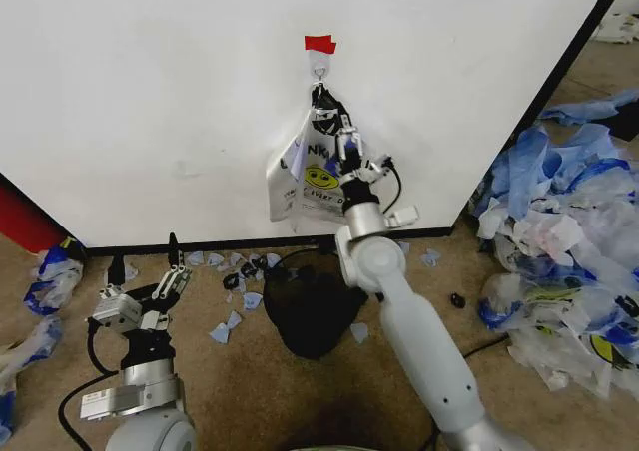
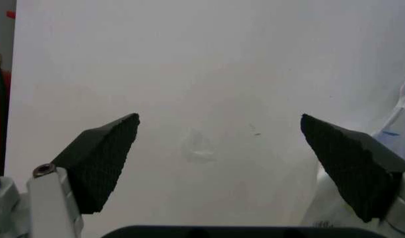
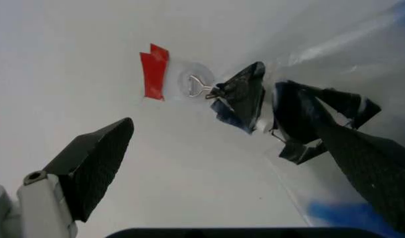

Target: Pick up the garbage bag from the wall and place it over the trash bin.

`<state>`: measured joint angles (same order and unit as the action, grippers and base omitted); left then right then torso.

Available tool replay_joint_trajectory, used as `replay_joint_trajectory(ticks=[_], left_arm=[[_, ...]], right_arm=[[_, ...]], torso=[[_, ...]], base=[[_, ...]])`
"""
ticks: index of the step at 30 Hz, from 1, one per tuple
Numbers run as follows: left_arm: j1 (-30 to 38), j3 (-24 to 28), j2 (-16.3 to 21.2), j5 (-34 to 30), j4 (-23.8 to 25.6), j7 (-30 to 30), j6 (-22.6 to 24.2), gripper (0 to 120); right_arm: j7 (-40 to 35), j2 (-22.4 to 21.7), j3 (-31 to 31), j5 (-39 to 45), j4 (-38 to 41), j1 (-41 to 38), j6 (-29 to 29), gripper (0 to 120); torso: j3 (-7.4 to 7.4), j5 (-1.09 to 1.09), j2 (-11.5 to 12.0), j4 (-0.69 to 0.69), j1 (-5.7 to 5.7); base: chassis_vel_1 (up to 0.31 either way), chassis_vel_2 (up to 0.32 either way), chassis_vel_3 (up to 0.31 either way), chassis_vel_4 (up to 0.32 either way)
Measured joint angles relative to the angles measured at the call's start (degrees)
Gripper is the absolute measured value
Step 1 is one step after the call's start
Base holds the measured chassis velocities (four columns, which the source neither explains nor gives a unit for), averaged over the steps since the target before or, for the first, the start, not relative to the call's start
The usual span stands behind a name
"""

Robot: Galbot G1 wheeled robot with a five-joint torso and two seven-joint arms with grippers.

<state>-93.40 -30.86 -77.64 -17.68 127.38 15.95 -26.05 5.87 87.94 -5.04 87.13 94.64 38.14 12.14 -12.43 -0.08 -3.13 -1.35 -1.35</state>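
Bag (image 1: pixel 312 172) hangs on the wall (image 1: pixel 150 92) from the hook (image 1: pixel 319 69), just under the red tape (image 1: pixel 319 44); handles bunched dark at the hook, body draped down with the yellow smiley (image 1: pixel 321 179) facing out; bottom edge ends above the black base strip (image 1: pixel 200 242).

Right gripper (image 1: pixel 348 144) is raised against the bag front, just right of the smiley and below the hook; right wrist view shows its fingers (image 3: pixel 90 166) spread wide, one on bare wall, the other over the bag plastic (image 3: pixel 361 89), hook (image 3: pixel 198 87) and tape (image 3: pixel 153 72) ahead between them; nothing clamped; can't tell whether a pad touches the film.

Left gripper (image 1: pixel 173 268) is raised at the robot's left, well above the floor, pointed at the wall, well apart from the bag; fingers (image 2: pixel 100 161) wide apart, holding nothing; bag edge (image 2: pixel 401 119) just visible at the side of its wrist view.

Bin (image 1: pixel 312 309) is on the floor below the bag, just left of the right forearm; looks tipped, can't tell for sure; blue-white scraps (image 1: pixel 235 293) scattered by it; big scrap pile (image 1: pixel 564 241) at far right.
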Motion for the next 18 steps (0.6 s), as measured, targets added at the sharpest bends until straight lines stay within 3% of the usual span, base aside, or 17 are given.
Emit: replay_joint_trajectory(ticks=[13,18], left_arm=[[-1.2,0.1,0.0,-0.7,1.5,0.0,0.0,97],[-2.0,0.0,0.3,-1.3,2.2,0.0,0.0,97]], right_arm=[[0.1,-1.2,-1.0,-0.1,-2.2,0.3,0.0,100],[1.9,-0.1,-1.5,0.4,-6.5,-0.9,-0.4,100]], torso=[[0.01,0.0,0.0,-0.01,0.0],[0.0,0.01,0.0,0.0,0.0]], base=[[0.0,0.0,0.0,0.0],[0.0,0.0,0.0,0.0]])
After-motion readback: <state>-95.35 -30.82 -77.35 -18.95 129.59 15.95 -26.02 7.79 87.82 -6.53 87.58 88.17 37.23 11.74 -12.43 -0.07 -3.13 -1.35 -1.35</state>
